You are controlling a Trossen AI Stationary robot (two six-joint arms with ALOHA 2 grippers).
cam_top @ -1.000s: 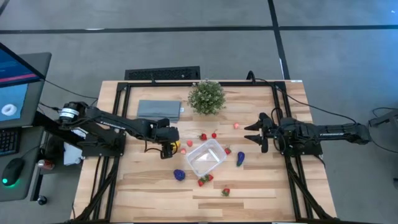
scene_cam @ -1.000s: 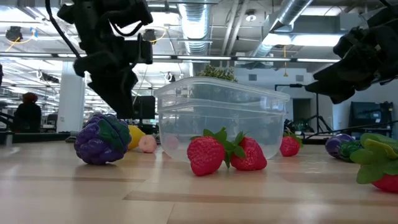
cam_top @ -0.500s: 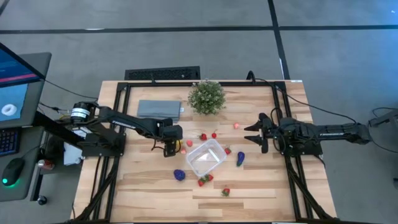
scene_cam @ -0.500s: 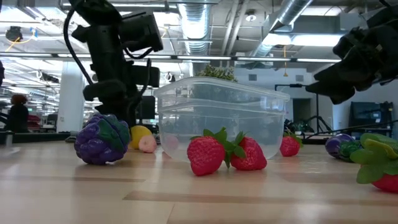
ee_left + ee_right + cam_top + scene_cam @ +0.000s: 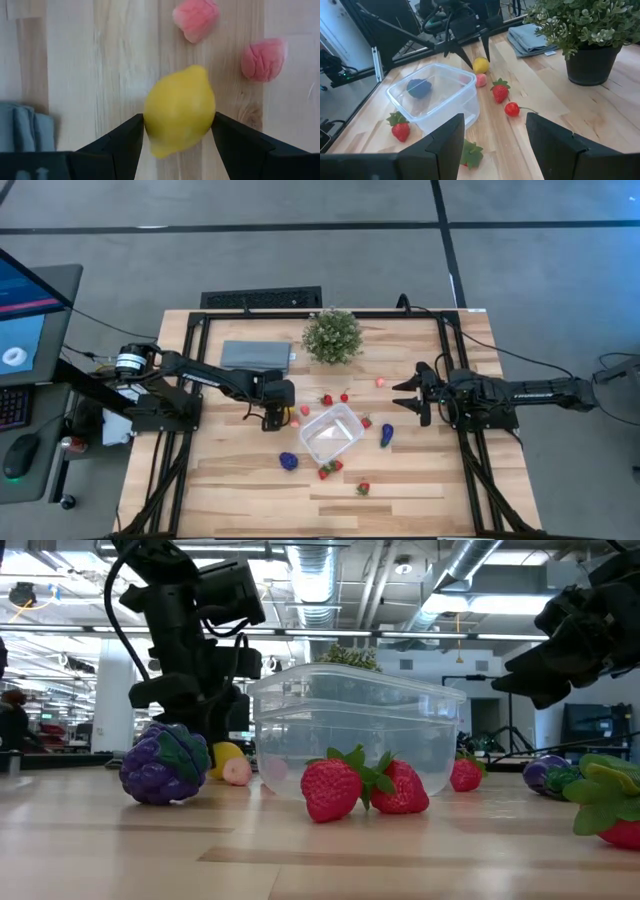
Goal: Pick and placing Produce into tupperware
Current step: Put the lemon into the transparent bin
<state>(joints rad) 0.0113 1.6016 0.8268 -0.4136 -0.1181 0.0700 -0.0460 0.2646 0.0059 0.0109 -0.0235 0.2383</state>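
A wooden table [image 5: 230, 490] seen from above fills the middle of the frame, with two dark robot arms reaching in from the left and right edges. Just left of centre, the left gripper [image 5: 272, 420] points down at the table with its two fingers parted around a yellow toy lemon [image 5: 180, 111]; in the left wrist view each finger sits right against one side of the lemon (whether they press it firmly cannot be told), and the lemon rests on the wood. Two small pink pieces [image 5: 196, 19] lie just beyond the lemon. At the centre of the overhead picture sits the tupperware [image 5: 331, 432], a clear rectangular box with rounded corners, upright, open-topped and empty, just right of the left gripper. Around it lie red strawberries [image 5: 331, 789]: two touching at its lower edge, one lower right, others at its upper side beside a red cherry [image 5: 512, 109]. A dark purple grape bunch [image 5: 288, 462] lies lower left of the box and a second purple piece [image 5: 386, 435] right of it. The right gripper [image 5: 407, 399] hangs above the table right of centre, fingers spread and holding nothing. A green potted plant [image 5: 332, 335] and a folded grey-blue cloth [image 5: 255, 356] occupy the upper centre.
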